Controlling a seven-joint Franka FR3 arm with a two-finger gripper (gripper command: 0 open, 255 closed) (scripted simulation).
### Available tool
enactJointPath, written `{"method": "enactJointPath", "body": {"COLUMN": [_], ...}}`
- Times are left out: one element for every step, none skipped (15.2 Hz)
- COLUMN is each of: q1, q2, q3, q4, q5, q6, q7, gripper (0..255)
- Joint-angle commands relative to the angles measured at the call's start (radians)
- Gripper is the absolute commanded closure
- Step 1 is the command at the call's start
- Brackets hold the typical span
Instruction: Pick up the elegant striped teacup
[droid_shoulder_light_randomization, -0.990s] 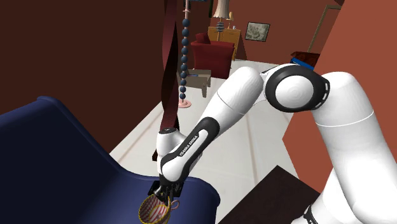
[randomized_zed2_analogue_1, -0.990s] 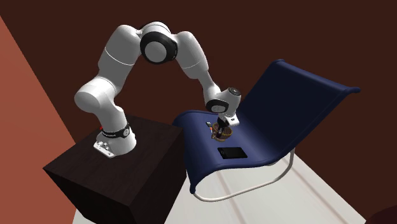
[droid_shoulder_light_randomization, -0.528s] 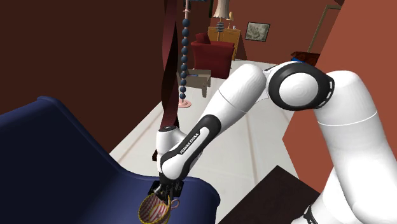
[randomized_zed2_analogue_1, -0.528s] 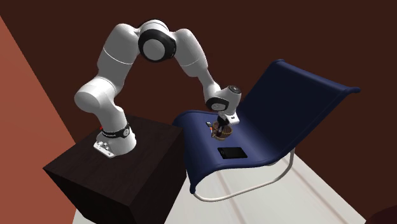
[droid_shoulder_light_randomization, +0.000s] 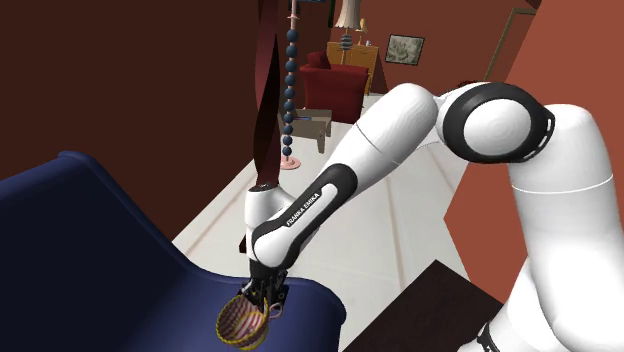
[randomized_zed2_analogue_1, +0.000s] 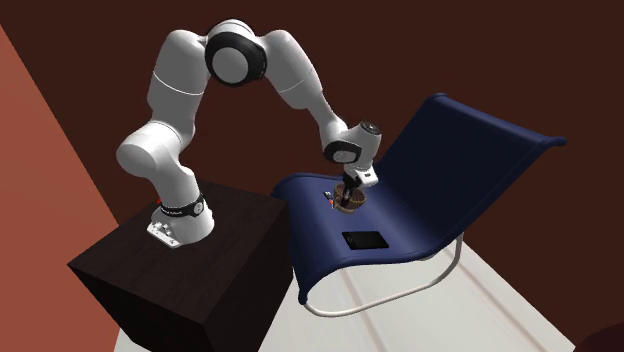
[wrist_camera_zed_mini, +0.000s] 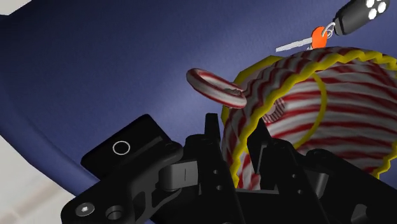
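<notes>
The teacup (wrist_camera_zed_mini: 318, 105) has red and white stripes, a wavy yellow rim and a striped ring handle (wrist_camera_zed_mini: 215, 88). My gripper (wrist_camera_zed_mini: 240, 159) is shut on the cup's wall next to the handle, one finger (wrist_camera_zed_mini: 213, 147) outside and the other inside the rim. In the shoulder view the cup (droid_shoulder_light_randomization: 241, 324) hangs tilted under the gripper (droid_shoulder_light_randomization: 264, 299), at the front edge of the navy lounge chair (droid_shoulder_light_randomization: 90, 260). From the second exterior view the cup (randomized_zed2_analogue_1: 349, 203) and gripper (randomized_zed2_analogue_1: 353, 190) are over the chair seat (randomized_zed2_analogue_1: 400, 215).
A key with an orange tag (wrist_camera_zed_mini: 316, 38) and a black fob (wrist_camera_zed_mini: 362, 14) lie on the seat just beyond the cup. A flat black device (randomized_zed2_analogue_1: 363, 240) rests lower on the seat. The dark stand (randomized_zed2_analogue_1: 170, 275) is beside the chair. A beaded pole (droid_shoulder_light_randomization: 290, 90) rises behind.
The arm's elbow and forearm have swung upward and the wrist has turned. The cup, still clasped, has tipped further and shifted slightly with the gripper.
</notes>
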Motion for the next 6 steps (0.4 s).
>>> {"method": "enactJointPath", "body": {"q1": [-0.005,-0.007,-0.008,-0.01,-0.01,-0.01], "q2": [-0.025,-0.037,-0.049,-0.06,-0.062,-0.062], "q3": [0.004,0.006,0.008,0.01,0.01,0.01], "q4": [-0.007,-0.008,-0.01,-0.012,-0.012,-0.012], "q5": [0.004,0.006,0.008,0.011,0.011,0.011], "q6": [-0.019,-0.028,-0.038,-0.048,-0.049,-0.049], "q7": [-0.001,-0.001,-0.001,-0.001,-0.001,-0.001], "gripper": [255,255,255,255,255,255]}}
